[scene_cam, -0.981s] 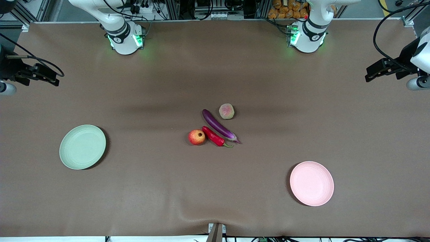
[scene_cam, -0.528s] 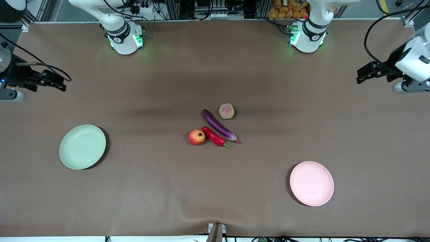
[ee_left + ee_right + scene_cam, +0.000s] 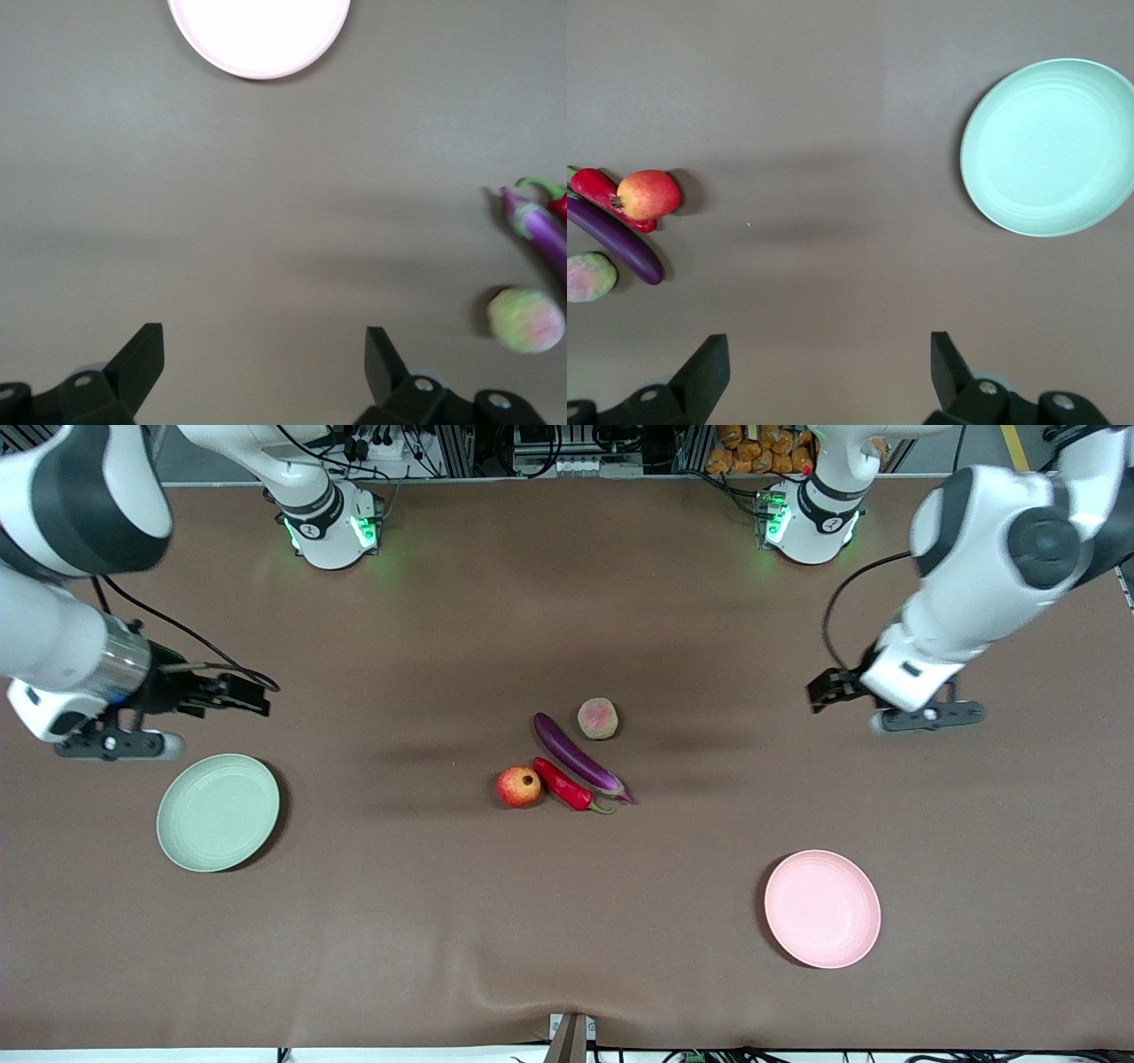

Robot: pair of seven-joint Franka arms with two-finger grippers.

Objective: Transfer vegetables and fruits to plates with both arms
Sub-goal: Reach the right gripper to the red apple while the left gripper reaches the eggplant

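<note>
The purple eggplant (image 3: 578, 766), red chili (image 3: 561, 783), pomegranate (image 3: 519, 786) and peach (image 3: 598, 718) lie together mid-table. The green plate (image 3: 218, 812) sits toward the right arm's end, the pink plate (image 3: 822, 908) toward the left arm's end. My left gripper (image 3: 819, 691) is open and empty over bare cloth between the pile and its end of the table. Its wrist view shows its gripper (image 3: 263, 354), the pink plate (image 3: 259, 35), eggplant (image 3: 540, 235) and peach (image 3: 526, 320). My right gripper (image 3: 252, 695) is open and empty, over cloth beside the green plate (image 3: 1050, 146). Its wrist view shows its gripper (image 3: 830, 354) and the pomegranate (image 3: 648, 195).
A brown cloth (image 3: 567, 921) covers the whole table and has a small wrinkle by a clamp (image 3: 570, 1036) at the edge nearest the front camera. The two arm bases (image 3: 332, 531) stand at the farthest edge.
Both arms have swung in from the table's ends toward the middle and lower over the cloth. The produce and the plates have not moved.
</note>
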